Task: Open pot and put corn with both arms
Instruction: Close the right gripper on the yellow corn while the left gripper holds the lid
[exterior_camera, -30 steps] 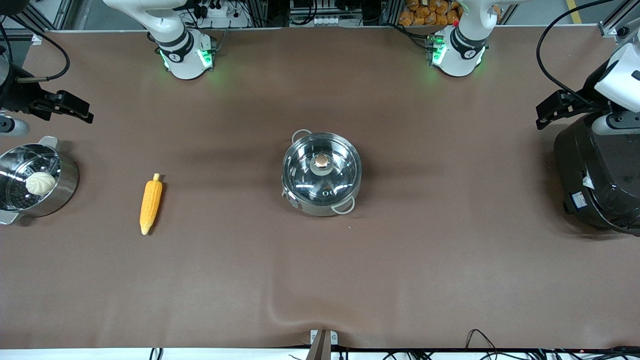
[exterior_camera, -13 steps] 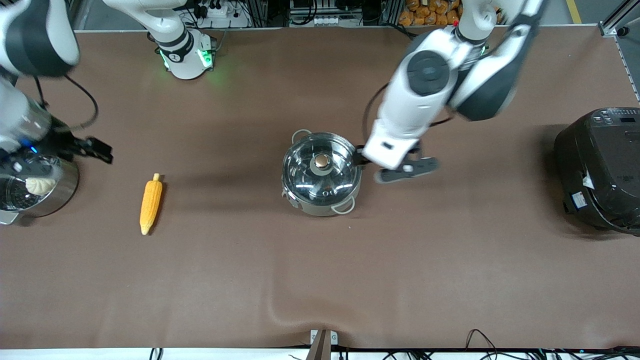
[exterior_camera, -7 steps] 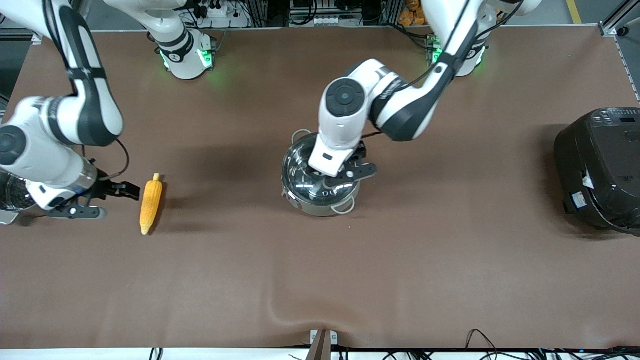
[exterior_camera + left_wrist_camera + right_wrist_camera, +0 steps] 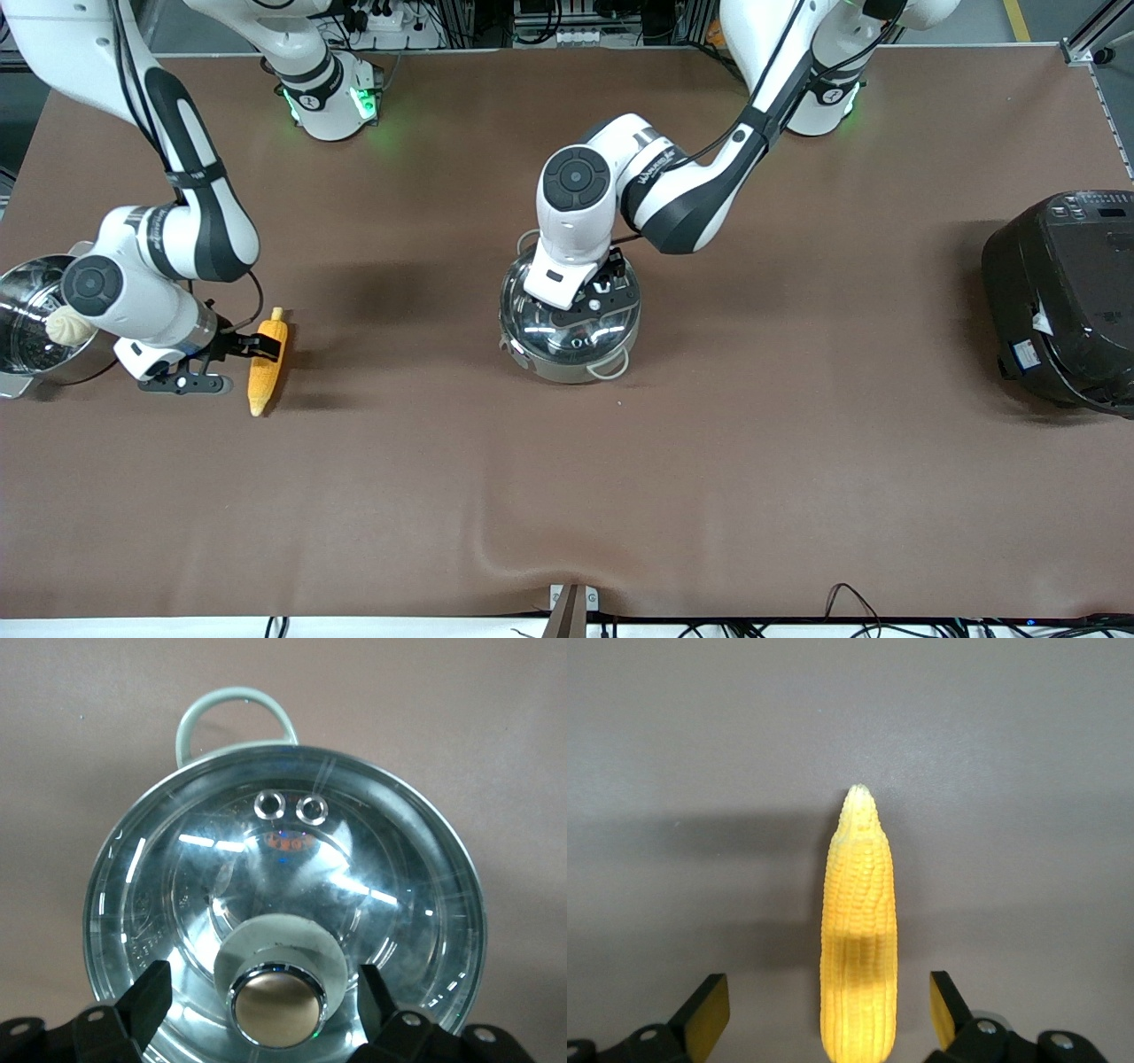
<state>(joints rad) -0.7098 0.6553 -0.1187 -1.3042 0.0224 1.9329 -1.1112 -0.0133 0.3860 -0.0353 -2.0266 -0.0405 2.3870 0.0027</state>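
Observation:
The steel pot (image 4: 567, 361) stands mid-table with its glass lid (image 4: 530, 310) on. My left gripper (image 4: 592, 297) is over the lid and hides the knob in the front view. In the left wrist view the coppery knob (image 4: 276, 1010) sits between the open fingers (image 4: 151, 997), with gaps on both sides. The corn (image 4: 264, 377) lies on the table toward the right arm's end. My right gripper (image 4: 257, 347) is low over its middle. In the right wrist view the corn (image 4: 859, 921) lies lengthwise between the open fingers (image 4: 709, 1010), untouched.
A steel steamer pot (image 4: 22, 292) with a white bun (image 4: 71, 325) stands at the right arm's end, beside the right wrist. A large black rice cooker (image 4: 1063, 301) stands at the left arm's end. A pale loop handle (image 4: 235, 713) sticks out from the pot.
Both arms swung in from the table's ends. The left gripper moved over the lid and came down around the knob. The right gripper moved from the steamer to the corn.

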